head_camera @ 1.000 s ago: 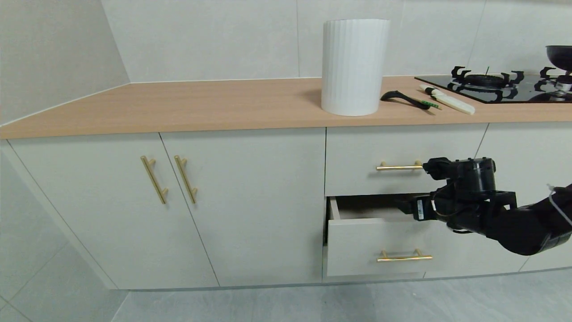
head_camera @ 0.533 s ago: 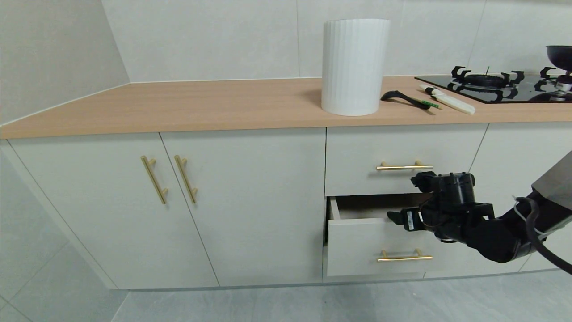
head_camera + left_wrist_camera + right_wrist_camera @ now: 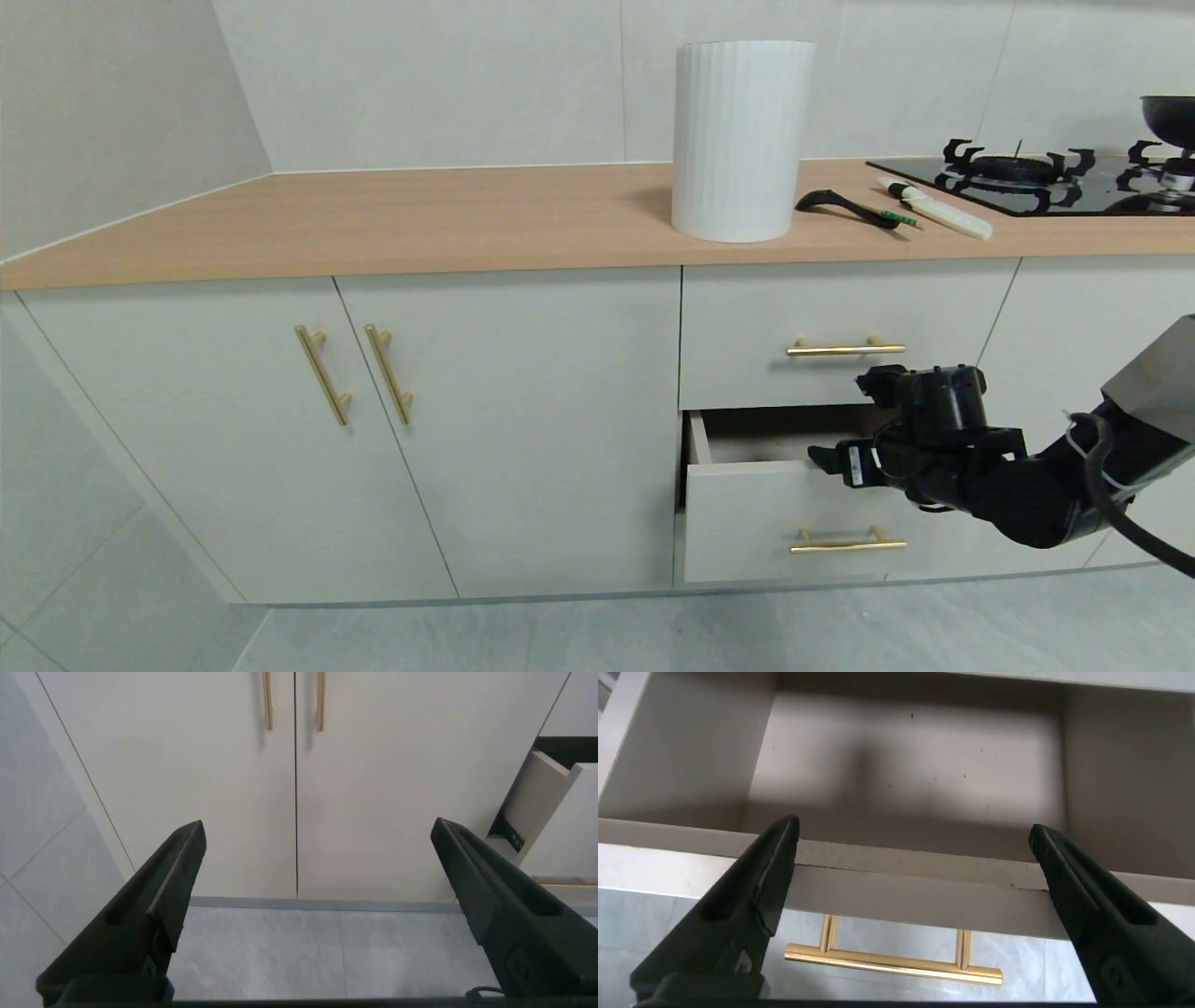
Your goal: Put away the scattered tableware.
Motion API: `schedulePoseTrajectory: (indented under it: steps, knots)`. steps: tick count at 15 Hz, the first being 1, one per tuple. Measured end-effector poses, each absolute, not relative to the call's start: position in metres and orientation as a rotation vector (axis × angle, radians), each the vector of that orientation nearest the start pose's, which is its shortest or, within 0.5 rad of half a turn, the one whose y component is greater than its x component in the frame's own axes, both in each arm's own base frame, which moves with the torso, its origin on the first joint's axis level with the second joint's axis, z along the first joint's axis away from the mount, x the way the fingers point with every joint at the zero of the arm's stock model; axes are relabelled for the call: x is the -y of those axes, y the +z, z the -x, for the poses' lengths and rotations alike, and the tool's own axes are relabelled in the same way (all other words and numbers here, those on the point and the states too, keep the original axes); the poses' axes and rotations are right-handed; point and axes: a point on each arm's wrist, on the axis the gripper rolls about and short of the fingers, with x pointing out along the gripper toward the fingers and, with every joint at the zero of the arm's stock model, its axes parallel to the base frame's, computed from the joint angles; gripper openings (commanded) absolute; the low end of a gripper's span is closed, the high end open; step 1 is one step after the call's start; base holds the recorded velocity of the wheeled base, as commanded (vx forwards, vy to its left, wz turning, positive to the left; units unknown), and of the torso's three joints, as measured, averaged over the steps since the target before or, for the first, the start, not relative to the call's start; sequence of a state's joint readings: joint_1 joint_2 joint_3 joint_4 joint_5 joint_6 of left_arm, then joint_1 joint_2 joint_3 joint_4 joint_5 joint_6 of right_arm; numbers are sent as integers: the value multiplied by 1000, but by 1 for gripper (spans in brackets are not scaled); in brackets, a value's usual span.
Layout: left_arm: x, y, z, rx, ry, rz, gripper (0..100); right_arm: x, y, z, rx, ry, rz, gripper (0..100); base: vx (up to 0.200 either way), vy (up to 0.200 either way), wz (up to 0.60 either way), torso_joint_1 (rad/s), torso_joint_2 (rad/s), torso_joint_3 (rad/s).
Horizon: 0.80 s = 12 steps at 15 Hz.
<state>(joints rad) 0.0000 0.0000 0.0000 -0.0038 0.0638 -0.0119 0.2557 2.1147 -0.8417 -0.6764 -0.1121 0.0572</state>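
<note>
Tableware (image 3: 936,209) unmoved on bench (image 3: 420,219); right hand (image 3: 837,418), wide open and empty, lowered to part-open drawer (image 3: 747,513); pull further, then load.

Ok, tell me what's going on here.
The robot is putting away tableware. Its right gripper hangs open at the lower drawer, which stands partly open and looks empty as far as it shows. The spoon and knife lie on the counter, not yet put away. The left gripper is open and empty, low before the cupboard doors.
</note>
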Motion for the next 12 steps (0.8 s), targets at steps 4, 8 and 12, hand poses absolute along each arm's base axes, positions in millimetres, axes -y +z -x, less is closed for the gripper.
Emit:
schedulePoseTrajectory:
  steps: [4, 8, 12]
  knots:
    - [-1, 76, 23, 4, 64, 12, 100, -88, 56, -345, -658, 126, 66, 100, 0, 0, 0, 0, 0, 0]
    - [-1, 76, 23, 5, 64, 12, 100, -86, 61, -334, -756, 147, 84, 100, 0, 0, 0, 0, 0, 0]
    - [-1, 76, 23, 5, 64, 12, 100, -86, 68, -322, -820, 183, 124, 100, 0, 0, 0, 0, 0, 0]
